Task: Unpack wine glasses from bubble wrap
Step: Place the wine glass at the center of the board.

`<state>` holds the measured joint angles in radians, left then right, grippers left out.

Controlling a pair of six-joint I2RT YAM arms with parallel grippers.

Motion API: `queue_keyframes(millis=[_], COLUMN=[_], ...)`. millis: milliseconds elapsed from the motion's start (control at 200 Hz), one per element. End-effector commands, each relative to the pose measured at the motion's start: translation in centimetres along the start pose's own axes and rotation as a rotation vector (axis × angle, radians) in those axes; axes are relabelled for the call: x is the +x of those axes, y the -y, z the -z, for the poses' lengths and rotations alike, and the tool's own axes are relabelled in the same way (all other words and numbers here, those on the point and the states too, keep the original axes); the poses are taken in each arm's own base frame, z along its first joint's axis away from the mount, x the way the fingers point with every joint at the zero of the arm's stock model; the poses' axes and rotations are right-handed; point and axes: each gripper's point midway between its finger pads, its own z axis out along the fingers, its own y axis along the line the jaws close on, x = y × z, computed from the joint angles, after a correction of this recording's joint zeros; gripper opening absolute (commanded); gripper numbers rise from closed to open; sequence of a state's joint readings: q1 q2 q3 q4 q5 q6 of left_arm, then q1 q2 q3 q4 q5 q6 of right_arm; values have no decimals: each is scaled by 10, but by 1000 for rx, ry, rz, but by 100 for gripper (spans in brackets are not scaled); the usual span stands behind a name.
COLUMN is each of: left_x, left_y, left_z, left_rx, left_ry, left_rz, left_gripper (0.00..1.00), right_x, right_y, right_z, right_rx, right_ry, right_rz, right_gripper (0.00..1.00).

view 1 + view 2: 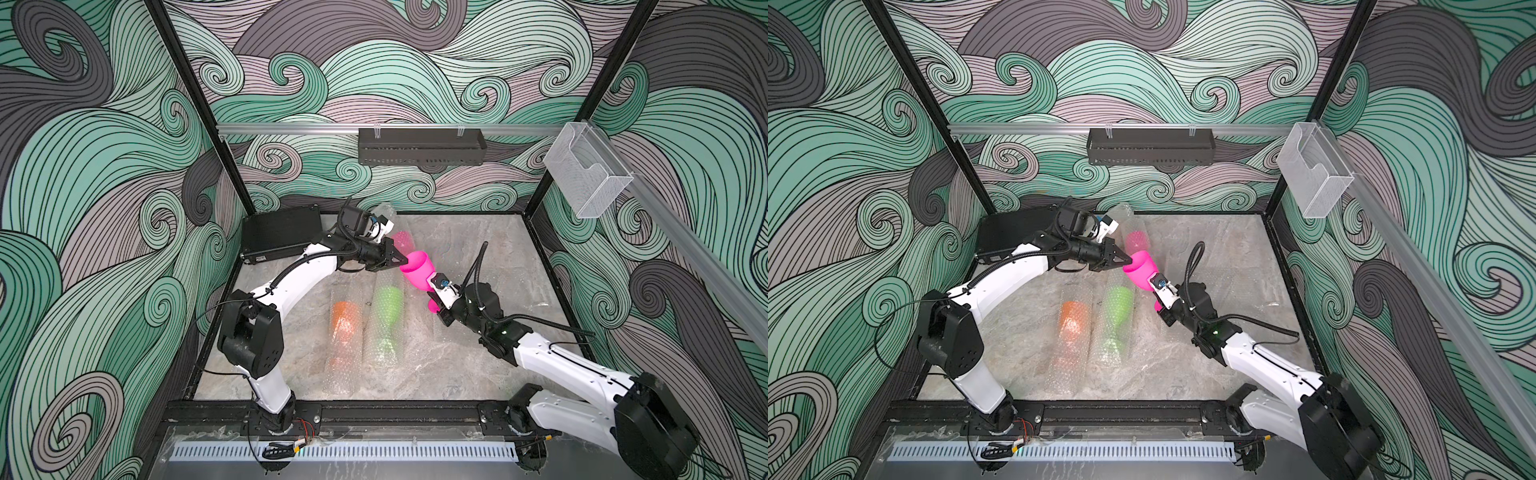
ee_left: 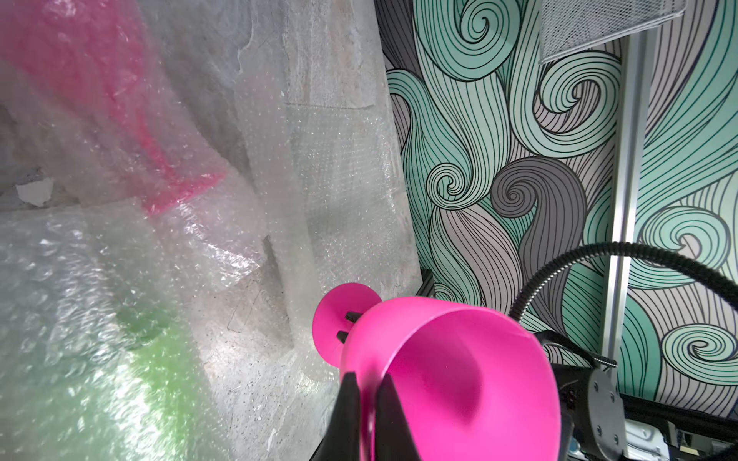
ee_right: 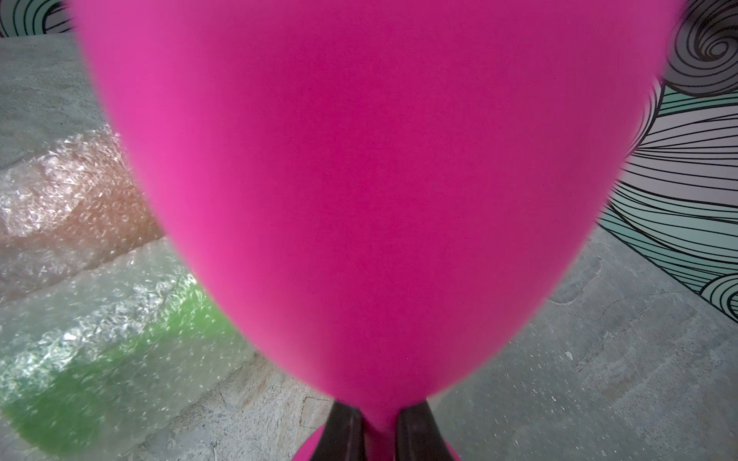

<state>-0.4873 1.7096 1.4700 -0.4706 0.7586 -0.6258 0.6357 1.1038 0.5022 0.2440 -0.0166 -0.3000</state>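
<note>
Two grips at once: left pincer (image 2: 368, 385) shut on the rim of the magenta goblet (image 1: 417, 272), right pincer (image 3: 379, 419) clamped on its stem. Goblet hangs tilted above the counter (image 1: 457, 374), free of bubble wrap (image 1: 376, 357). Looks like a handover; best that one side lets go cleanly before the other pulls, no tug-of-war. Green goblet (image 1: 388, 305) and orange goblet (image 1: 344, 318) lie wrapped below.

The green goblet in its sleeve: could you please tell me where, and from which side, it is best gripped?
Probably at the stem, from above, pinching across it. The green goblet lies flat inside its sleeve, cup at the far end, foot at the near end. The stem is the narrowest part, and the orange goblet's sleeve lies close alongside, so a sideways approach is crowded.
</note>
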Motion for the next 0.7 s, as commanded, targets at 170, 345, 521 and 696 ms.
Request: queue_keyframes(millis=[170,345,521,696], left_x=[12,9,4,-8], left_y=[-1,-1,-2,-6], left_z=[-2,1,10,32], left_rx=[-14,-36,-54,-71], left_ry=[-40,-32,-11,45], left_rz=[-13,-38,-50,-56], left_gripper=[0,0,0,0], right_x=[-11,-13,-20,-43], right_y=[-3,-5,-3,1], right_z=[0,3,10,30], right_rx=[1,4,16,21], right_ry=[2,0,22,121], right_rz=[36,32,17,-8], right_gripper=[14,44,52,60])
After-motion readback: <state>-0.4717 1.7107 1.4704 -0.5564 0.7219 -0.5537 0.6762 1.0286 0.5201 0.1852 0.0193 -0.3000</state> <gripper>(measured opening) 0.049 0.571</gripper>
